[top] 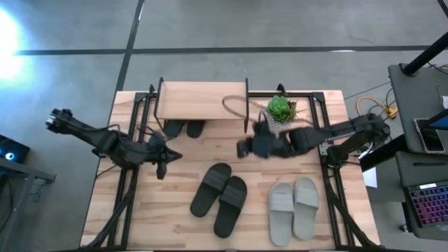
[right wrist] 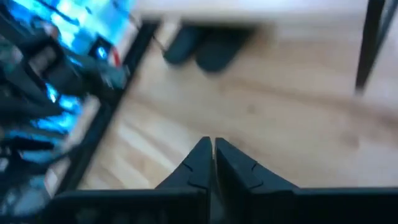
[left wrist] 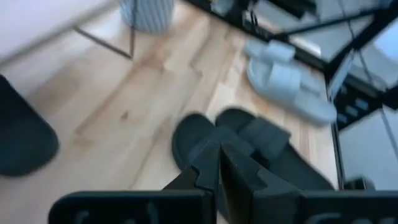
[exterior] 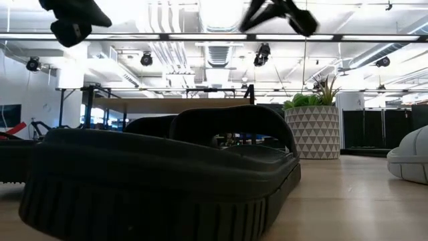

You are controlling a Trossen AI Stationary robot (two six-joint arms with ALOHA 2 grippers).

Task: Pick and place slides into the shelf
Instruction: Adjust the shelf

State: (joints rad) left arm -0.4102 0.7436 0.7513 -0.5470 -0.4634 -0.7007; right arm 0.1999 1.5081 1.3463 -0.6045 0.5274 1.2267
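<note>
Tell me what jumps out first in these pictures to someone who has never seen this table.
The black pair of slides lies mid-table at the front, toes angled the same way, with the light grey pair beside it to the right. At the back stands the shelf, another black pair already tucked under its plank, a potted plant at its right. Both grippers, left and right, hang empty with jaws shut.

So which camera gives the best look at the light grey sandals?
The high view: the light grey sandals lie side by side, whole, at the table's front right. The left wrist view shows them larger but blurred; the low view catches only one edge; the right wrist view misses them.
</note>
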